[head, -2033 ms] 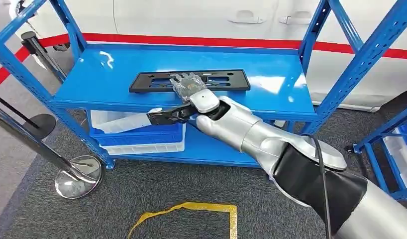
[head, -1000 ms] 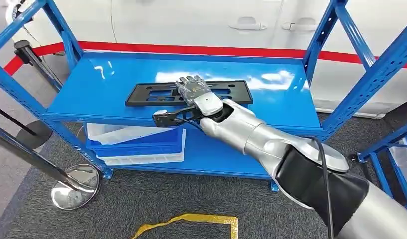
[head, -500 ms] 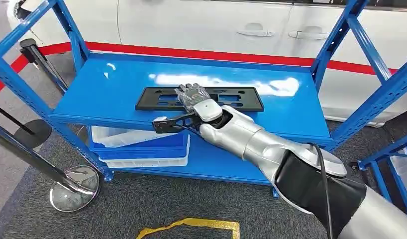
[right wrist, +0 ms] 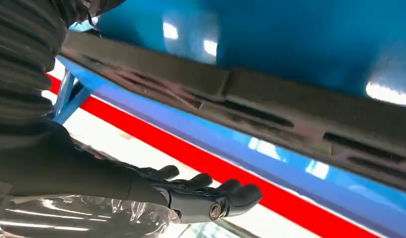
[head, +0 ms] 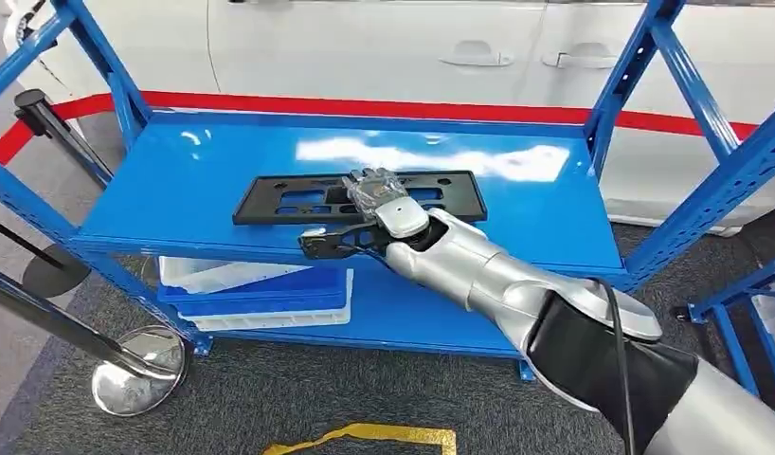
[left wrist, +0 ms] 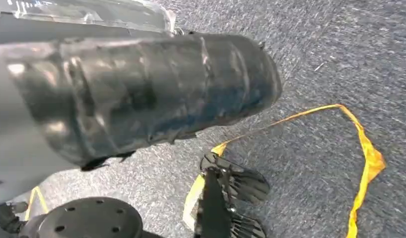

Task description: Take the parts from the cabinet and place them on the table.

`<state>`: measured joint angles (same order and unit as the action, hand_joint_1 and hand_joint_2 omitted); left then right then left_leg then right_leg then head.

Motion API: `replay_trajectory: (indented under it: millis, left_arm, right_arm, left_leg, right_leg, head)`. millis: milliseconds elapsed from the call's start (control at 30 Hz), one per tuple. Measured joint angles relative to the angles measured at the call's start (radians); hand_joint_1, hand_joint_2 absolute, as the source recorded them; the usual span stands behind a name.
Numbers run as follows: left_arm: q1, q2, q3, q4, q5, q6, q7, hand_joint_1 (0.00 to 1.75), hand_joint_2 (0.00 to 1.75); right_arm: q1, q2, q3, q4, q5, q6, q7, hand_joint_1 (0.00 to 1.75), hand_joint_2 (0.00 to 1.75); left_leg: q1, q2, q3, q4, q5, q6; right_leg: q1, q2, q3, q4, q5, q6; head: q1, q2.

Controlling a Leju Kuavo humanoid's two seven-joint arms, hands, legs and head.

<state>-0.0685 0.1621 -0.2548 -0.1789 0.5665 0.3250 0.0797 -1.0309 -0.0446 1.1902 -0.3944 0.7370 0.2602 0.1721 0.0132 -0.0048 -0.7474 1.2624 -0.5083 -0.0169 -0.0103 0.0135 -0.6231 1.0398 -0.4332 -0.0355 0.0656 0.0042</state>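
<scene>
Right hand (head: 372, 194) now spread flat over the middle of the black plate (head: 270, 201) on the blue cabinet shelf (head: 175, 180), thumb slid nearer its front edge than a second ago, nothing clamped yet, so grasp pending; left hand's state untellable.

On the rack's top shelf (head: 175, 190) a flat part (head: 270, 201) lies at centre. The right hand (head: 369, 194) rests on its 3 o'clock half. Bins (head: 261, 284) sit on the shelf beneath, toward 8 o'clock.
</scene>
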Motion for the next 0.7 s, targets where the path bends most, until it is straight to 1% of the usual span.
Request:
replay_trajectory:
  millis: [33, 67, 100, 133, 167, 233, 267, 300, 333, 367, 400, 433, 467, 500, 533, 567, 600, 633, 667, 700]
  left_arm:
    - [-0.001, 0.001, 0.000, 0.000, 0.000, 0.000, 0.000, 0.00, 0.00]
    - [-0.002, 0.003, 0.000, 0.000, 0.000, 0.000, -0.001, 0.00, 0.00]
    - [-0.002, 0.006, 0.000, 0.000, 0.000, 0.000, -0.001, 0.00, 0.00]
    - [-0.004, 0.009, 0.000, 0.000, 0.000, 0.000, -0.001, 0.00, 0.00]
    - [-0.004, 0.009, 0.000, 0.000, 0.000, 0.000, 0.000, 0.00, 0.00]
    - [-0.002, 0.015, 0.000, 0.000, 0.002, 0.000, 0.000, 0.00, 0.00]
    - [-0.001, 0.016, 0.000, 0.000, 0.002, 0.000, 0.000, 0.00, 0.00]
    - [-0.003, 0.016, 0.000, 0.000, 0.003, -0.001, 0.000, 0.00, 0.00]
    - [-0.004, 0.018, 0.000, 0.000, 0.003, -0.001, 0.000, 0.00, 0.00]
    - [-0.004, 0.018, 0.000, 0.000, 0.006, -0.001, 0.000, 0.00, 0.00]
    - [-0.004, 0.018, 0.000, 0.000, 0.006, -0.001, 0.000, 0.00, 0.00]
    - [-0.004, 0.018, 0.000, 0.000, 0.007, -0.001, 0.000, 0.00, 0.00]
    - [-0.003, 0.018, 0.000, 0.000, 0.007, -0.002, 0.000, 0.00, 0.00]
    - [-0.003, 0.018, 0.000, 0.000, 0.007, -0.003, 0.001, 0.00, 0.00]
    - [-0.003, 0.018, 0.000, 0.000, 0.009, -0.005, 0.001, 0.00, 0.00]
    - [-0.004, 0.018, 0.000, 0.000, 0.010, -0.009, 0.001, 0.00, 0.00]
    - [-0.003, 0.029, 0.000, 0.000, 0.010, -0.010, 0.000, 0.00, 0.00]
    - [-0.004, 0.030, 0.000, 0.000, 0.011, -0.013, 0.000, 0.00, 0.00]
    - [-0.004, 0.032, 0.000, 0.000, 0.011, -0.013, -0.001, 0.00, 0.00]
    - [-0.002, 0.033, 0.000, 0.000, 0.011, -0.013, -0.001, 0.00, 0.00]
  right_arm:
    - [0.003, 0.000, 0.000, 0.000, 0.000, -0.001, 0.002, 0.00, 1.75]
    - [0.005, 0.000, 0.000, 0.000, 0.000, -0.002, 0.003, 0.00, 1.75]
    - [0.005, 0.000, 0.000, 0.000, 0.000, -0.003, 0.003, 0.00, 1.75]
    - [0.006, -0.001, 0.000, 0.001, 0.000, -0.003, 0.004, 0.00, 1.75]
    - [0.010, -0.001, 0.000, 0.002, 0.000, -0.003, 0.004, 0.00, 1.75]
    - [0.021, -0.002, 0.000, 0.003, 0.000, -0.004, 0.004, 0.00, 1.75]
    - [0.025, -0.003, -0.001, 0.005, 0.000, -0.005, 0.004, 0.00, 1.75]
    - [0.025, -0.006, -0.001, 0.005, -0.001, -0.005, 0.004, 0.00, 1.75]
    - [0.025, -0.007, -0.003, 0.006, -0.001, -0.003, 0.004, 0.00, 1.75]
    - [0.029, -0.008, -0.003, 0.007, -0.002, -0.003, 0.004, 0.03, 1.75]
    - [0.038, -0.009, -0.004, 0.008, -0.002, -0.002, 0.004, 1.57, 1.75]
    - [0.049, -0.010, -0.005, 0.010, -0.002, -0.002, 0.005, 1.75, 1.75]
    - [0.057, -0.010, -0.006, 0.012, -0.003, -0.002, 0.007, 1.75, 1.75]
    - [0.061, -0.011, -0.007, 0.013, -0.004, -0.002, 0.012, 1.75, 1.75]
    - [0.061, -0.013, -0.011, 0.015, -0.008, -0.002, 0.018, 1.75, 1.75]
    - [0.059, -0.014, -0.016, 0.016, -0.013, -0.002, 0.024, 1.75, 1.75]
    - [0.060, -0.014, -0.022, 0.016, -0.018, -0.003, 0.026, 1.75, 1.75]
    - [0.061, -0.014, -0.025, 0.017, -0.022, -0.002, 0.026, 1.75, 1.75]
    - [0.066, -0.014, -0.026, 0.017, -0.023, -0.002, 0.027, 1.75, 1.75]
    - [0.069, -0.016, -0.028, 0.019, -0.024, -0.002, 0.027, 1.75, 1.75]
  left_leg:
    - [0.000, 0.000, 0.036, -0.084, 0.051, 0.003]
    - [0.000, 0.001, 0.079, -0.180, 0.100, 0.007]
    - [-0.004, -0.001, 0.106, -0.224, 0.091, 0.010]
    - [-0.009, -0.002, 0.112, -0.247, 0.086, 0.015]
    - [-0.009, -0.001, 0.111, -0.239, 0.085, 0.018]
    - [-0.011, -0.002, 0.114, -0.245, 0.084, 0.027]
    - [0.000, 0.000, 0.126, -0.259, 0.089, 0.035]
    - [-0.002, 0.000, 0.132, -0.262, 0.087, 0.040]
    - [-0.002, 0.001, 0.134, -0.262, 0.084, 0.049]
    - [-0.004, 0.001, 0.137, -0.261, 0.081, 0.052]
    - [-0.005, 0.001, 0.140, -0.260, 0.078, 0.057]
    - [-0.005, 0.001, 0.142, -0.259, 0.075, 0.057]
    - [-0.005, -0.001, 0.145, -0.257, 0.071, 0.056]
    - [-0.005, -0.002, 0.148, -0.254, 0.066, 0.055]
    - [0.000, -0.003, 0.151, -0.247, 0.061, 0.053]
    - [0.001, -0.005, 0.154, -0.238, 0.049, 0.048]
    - [-0.003, -0.007, 0.150, -0.232, 0.042, 0.043]
    - [-0.008, -0.007, 0.143, -0.214, 0.036, 0.040]
    - [-0.010, -0.009, 0.141, -0.222, 0.039, 0.040]
    - [-0.010, -0.009, 0.141, -0.224, 0.040, 0.039]
  right_leg:
    - [0.000, 0.000, 0.008, 0.000, -0.004, 0.002]
    - [0.000, 0.001, 0.015, 0.000, -0.009, 0.004]
    - [0.003, 0.002, 0.017, -0.001, -0.013, 0.009]
    - [0.005, 0.003, 0.014, 0.001, -0.014, 0.013]
    - [0.004, 0.003, 0.013, -0.004, -0.012, 0.019]
    - [0.003, 0.003, 0.019, -0.010, -0.015, 0.030]
    - [0.006, 0.000, 0.015, -0.004, -0.024, 0.037]
    - [0.004, -0.003, 0.007, 0.024, -0.039, 0.039]
    - [0.005, -0.003, -0.025, 0.091, -0.073, 0.039]
    - [0.004, -0.004, -0.066, 0.169, -0.103, 0.040]
    - [0.003, -0.004, -0.114, 0.253, -0.129, 0.041]
    - [0.003, -0.004, -0.146, 0.299, -0.132, 0.042]
    - [0.002, -0.004, -0.154, 0.293, -0.109, 0.042]
    - [0.001, -0.004, -0.139, 0.246, -0.069, 0.040]
    - [-0.003, -0.004, -0.106, 0.166, -0.018, 0.045]
    - [-0.008, -0.006, -0.060, 0.061, 0.038, 0.062]
    - [-0.008, -0.004, -0.045, 0.031, 0.017, 0.077]
    - [-0.007, 0.000, -0.037, 0.011, 0.027, 0.057]
    - [-0.003, -0.003, -0.038, 0.014, 0.022, 0.036]
    - [-0.001, -0.002, -0.039, 0.015, 0.023, 0.038]
  head:
    - [-0.001, 0.000]
    - [0.000, 0.000]
    - [0.000, 0.000]
    - [-0.002, 0.000]
    - [-0.002, 0.000]
    - [0.000, 0.000]
    - [0.000, 0.000]
    - [0.001, 0.000]
    - [0.003, 0.000]
    - [0.002, 0.000]
    - [0.002, 0.000]
    - [0.002, 0.000]
    - [0.003, 0.000]
    - [0.003, 0.000]
    - [0.002, 0.000]
    - [0.002, 0.000]
    - [0.004, 0.000]
    - [0.005, 0.000]
    - [0.005, 0.000]
    - [0.002, 0.000]
